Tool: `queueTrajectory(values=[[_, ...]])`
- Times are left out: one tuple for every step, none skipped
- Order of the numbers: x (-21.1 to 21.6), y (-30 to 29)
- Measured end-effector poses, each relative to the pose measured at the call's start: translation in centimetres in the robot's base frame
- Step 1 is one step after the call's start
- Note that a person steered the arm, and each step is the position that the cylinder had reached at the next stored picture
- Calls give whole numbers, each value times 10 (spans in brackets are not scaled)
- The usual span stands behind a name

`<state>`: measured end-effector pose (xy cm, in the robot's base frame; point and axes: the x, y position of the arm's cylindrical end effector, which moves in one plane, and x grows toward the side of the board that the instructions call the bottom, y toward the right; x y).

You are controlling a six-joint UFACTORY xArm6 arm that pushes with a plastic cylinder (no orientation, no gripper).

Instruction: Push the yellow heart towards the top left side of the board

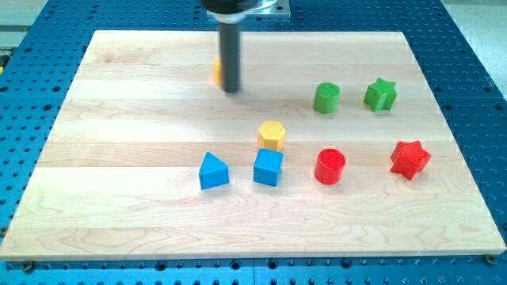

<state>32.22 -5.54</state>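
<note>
Down from the view's top comes the dark rod, and my tip [230,89] rests on the wooden board [119,198] in its upper half, a little left of centre. It is a bare rod end with nothing to open or close, and it holds nothing. Just beside it on the view's left, a sliver of the yellow heart [215,71] shows; the rod covers most of the block, so its shape cannot be made out, and I cannot tell whether the tip actually touches it. The heart sits near the board's top edge, left of the middle, and well short of the top left corner.

Toward the view's right, well apart from my tip, a green cylinder [326,98] stands with a green star [380,94] near it on the right. Lower down, near the board's centre, a yellow hexagon [272,134] sits just above a blue cube [268,167], the two almost touching. A blue triangle [213,171] lies near the cube on the view's left. Right of the cube stands a red cylinder [329,166], and farther right a red star [409,159]. Around the board runs a blue perforated table [40,47].
</note>
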Motion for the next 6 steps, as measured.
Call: queueTrajectory(values=[[-10, 26], [-51, -2], [-52, -109], [-43, -77], [-30, -65], [-1, -140]])
